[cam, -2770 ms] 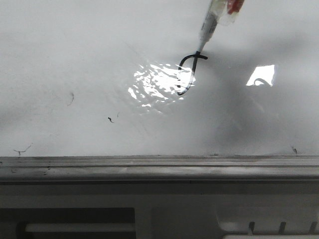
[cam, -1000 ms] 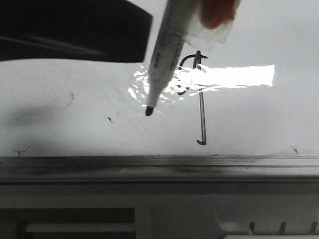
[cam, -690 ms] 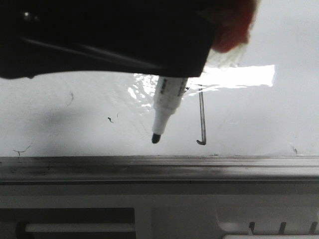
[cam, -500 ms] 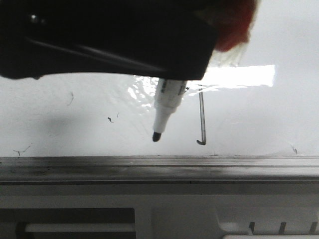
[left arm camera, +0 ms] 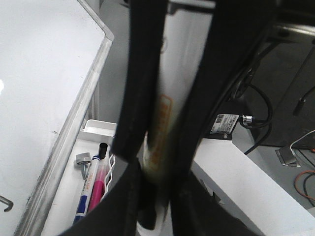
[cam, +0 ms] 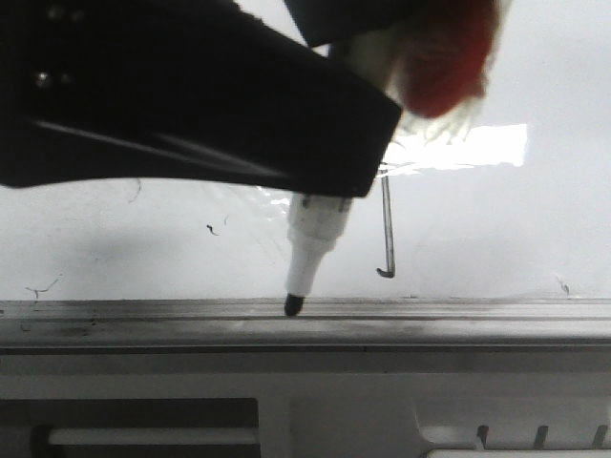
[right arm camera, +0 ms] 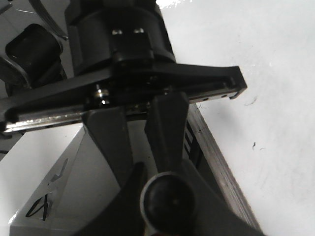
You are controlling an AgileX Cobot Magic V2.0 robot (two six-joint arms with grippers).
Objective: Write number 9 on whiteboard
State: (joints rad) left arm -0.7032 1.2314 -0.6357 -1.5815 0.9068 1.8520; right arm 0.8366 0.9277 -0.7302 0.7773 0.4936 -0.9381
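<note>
The whiteboard (cam: 496, 239) fills the front view, with its grey rail (cam: 458, 310) along the near edge. Of the number 9 (cam: 386, 224), only the straight stem and small hook show; the loop is hidden behind my left gripper (cam: 334, 181). That gripper is shut on a white marker (cam: 310, 253), whose black tip hangs over the rail. The left wrist view shows the marker (left arm camera: 160, 123) clamped between the left gripper's jaws (left arm camera: 157, 162). My right gripper (right arm camera: 166, 199) is shut round the marker's round dark top end, right behind the left gripper. Red padding (cam: 444, 57) shows beside it.
Small black stray scribbles (cam: 212, 229) mark the board to the left of the 9. A white tray (left arm camera: 98, 130) below the rail holds a blue pen (left arm camera: 83, 196), a pink pen and a bolt. Cables (left arm camera: 261, 103) and a white base lie beyond the board's edge.
The 9's stem and hook were drawn. The left gripper then came in from the left over the marker. The marker's tip has moved down off the board to the rail.
</note>
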